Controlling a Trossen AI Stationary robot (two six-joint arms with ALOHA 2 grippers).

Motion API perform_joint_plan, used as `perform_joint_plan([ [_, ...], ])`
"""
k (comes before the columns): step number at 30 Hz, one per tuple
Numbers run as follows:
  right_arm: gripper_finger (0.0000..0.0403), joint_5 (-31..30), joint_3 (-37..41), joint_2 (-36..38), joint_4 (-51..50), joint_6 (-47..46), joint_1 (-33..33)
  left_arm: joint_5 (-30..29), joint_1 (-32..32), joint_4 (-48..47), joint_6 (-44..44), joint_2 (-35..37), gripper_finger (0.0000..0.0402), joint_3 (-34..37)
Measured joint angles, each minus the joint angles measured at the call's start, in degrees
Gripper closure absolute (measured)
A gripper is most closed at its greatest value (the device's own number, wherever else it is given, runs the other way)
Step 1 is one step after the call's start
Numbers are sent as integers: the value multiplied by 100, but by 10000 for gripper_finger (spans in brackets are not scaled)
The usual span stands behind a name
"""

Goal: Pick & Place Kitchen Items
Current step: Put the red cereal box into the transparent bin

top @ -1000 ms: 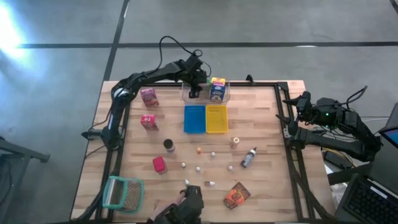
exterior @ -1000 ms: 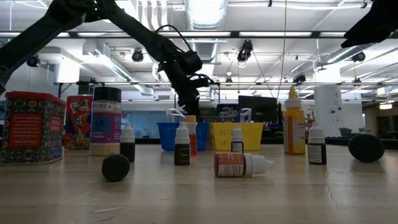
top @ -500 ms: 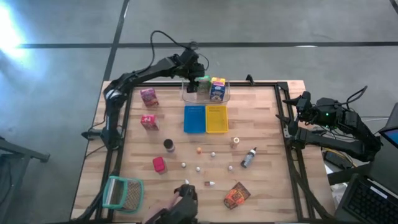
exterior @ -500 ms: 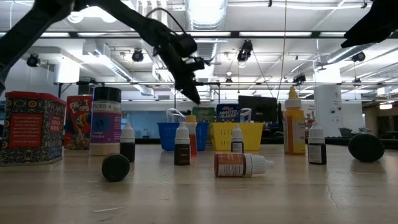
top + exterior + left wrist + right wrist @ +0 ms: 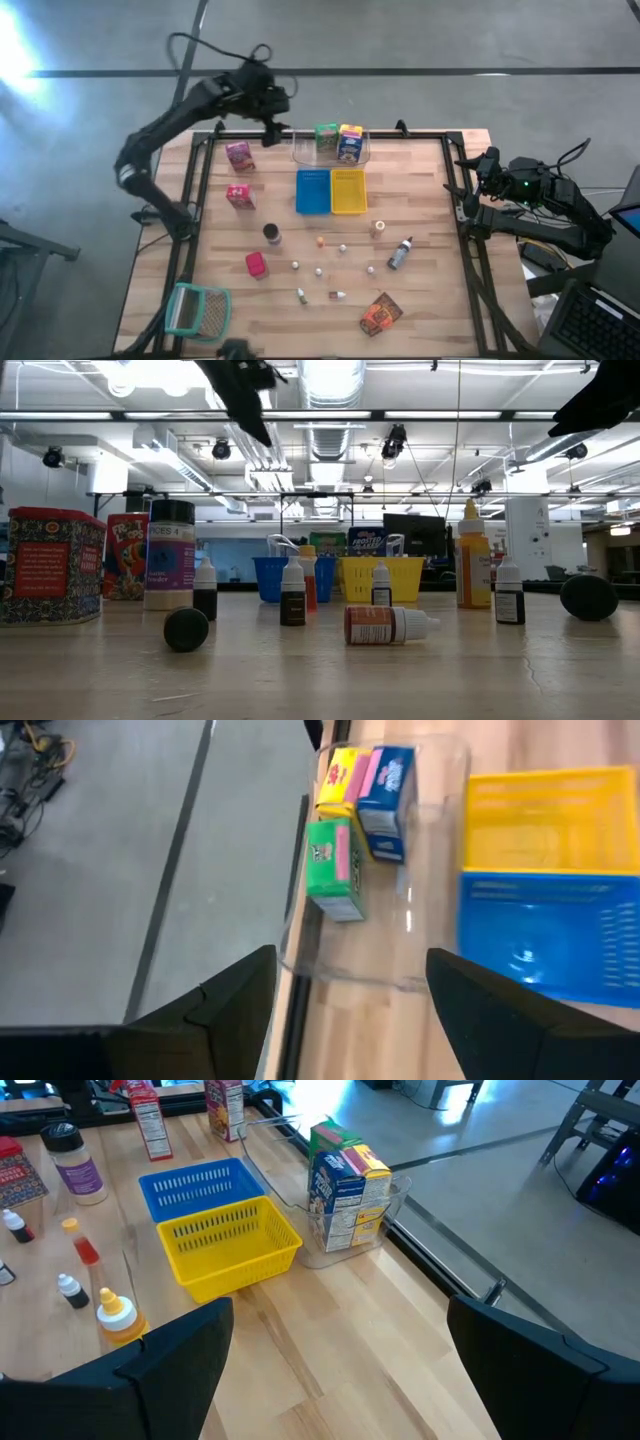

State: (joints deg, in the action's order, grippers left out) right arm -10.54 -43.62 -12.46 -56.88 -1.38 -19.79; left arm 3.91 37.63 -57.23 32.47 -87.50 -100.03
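Note:
My left gripper (image 5: 271,133) is open and empty, raised above the table's far edge, left of the clear tub (image 5: 304,156). In the left wrist view (image 5: 350,960) its fingers frame the tub, in which a green packet (image 5: 335,870) and a blue and yellow packet (image 5: 375,785) stand. Two pink packets (image 5: 239,156), a dark jar (image 5: 271,233), a red can (image 5: 256,264), a grey bottle (image 5: 400,253), an orange packet (image 5: 380,315) and small pale pieces (image 5: 320,271) rest on the table. My right gripper (image 5: 483,168) is open and empty at the table's right edge; it also shows in the right wrist view (image 5: 340,1315).
A blue tray (image 5: 313,191) and a yellow tray (image 5: 348,190) sit side by side near the tub. A teal-rimmed mesh basket (image 5: 198,310) lies at the near left corner. A black frame (image 5: 455,190) runs along the table's edges.
My left gripper has risen from over the clear tub and gone toward the table's far left corner, empty. The green packet now stands in the tub beside the blue and yellow one. A dark shape at the near edge has gone mostly out of view.

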Motion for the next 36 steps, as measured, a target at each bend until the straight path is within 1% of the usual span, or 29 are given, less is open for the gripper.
perform_joint_plan([
  [8,39,0,0,-1,-1,-1,0,-1,0,-964,-254,976,138,4],
  [11,39,1,0,0,0,1,0,-1,0,-1273,-612,1154,138,4],
  [16,39,-1,0,1,0,1,0,-103,0,-1815,-1211,1230,138,71],
  [20,39,-1,0,0,0,-1,0,-382,0,-1869,-1311,1347,139,531],
  [24,39,-1,0,-1,0,1,2,-693,1,-2313,-1285,1525,140,1136],
  [27,39,1,0,1,0,0,0,-630,-26,-2395,-1248,1754,140,1705],
  [31,39,0,0,-1,0,1,0,-617,-154,-2268,-929,2173,140,2401],
  [36,39,-1,0,-1,0,-1,0,-615,-366,-2149,-534,2778,140,2909],
])
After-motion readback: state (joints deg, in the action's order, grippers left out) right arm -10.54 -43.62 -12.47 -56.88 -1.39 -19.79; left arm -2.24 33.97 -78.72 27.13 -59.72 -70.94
